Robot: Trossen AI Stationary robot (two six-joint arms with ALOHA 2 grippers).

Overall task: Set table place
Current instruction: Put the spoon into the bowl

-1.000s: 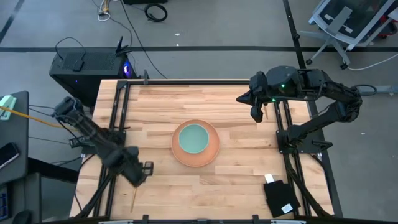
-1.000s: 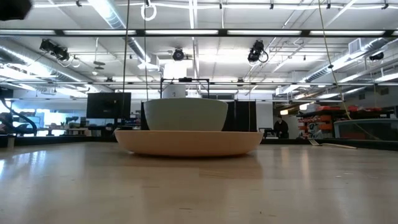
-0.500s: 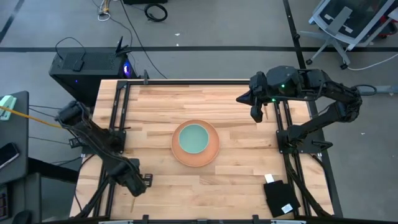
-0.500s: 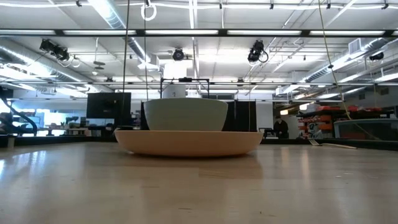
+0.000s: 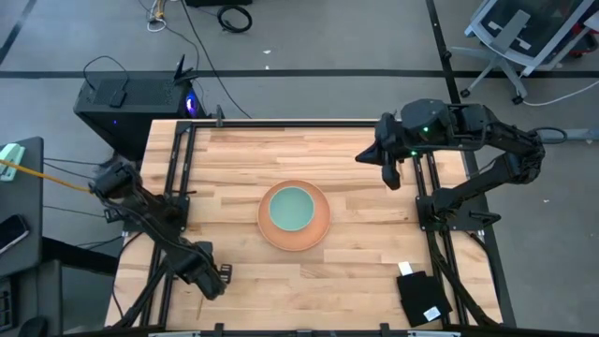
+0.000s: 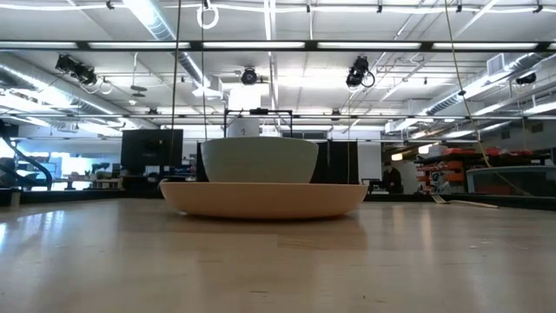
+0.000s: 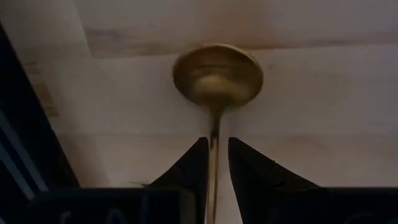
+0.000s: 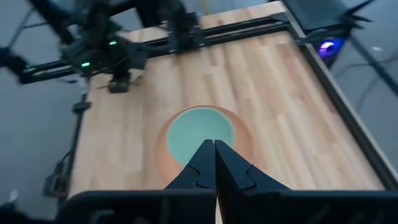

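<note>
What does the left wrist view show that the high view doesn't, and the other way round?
Only the left wrist view: the spoon, its handle between the left gripper's jaws, bowl end on the wood. Only the high view: bowl on the plate mid-table, the right gripper raised over the far right side, and a black pouch. Both: the left gripper and the table.

Left gripper (image 7: pixel 213 163) low, fingers narrowly apart; right gripper (image 8: pixel 215 163) raised, closed.
</note>
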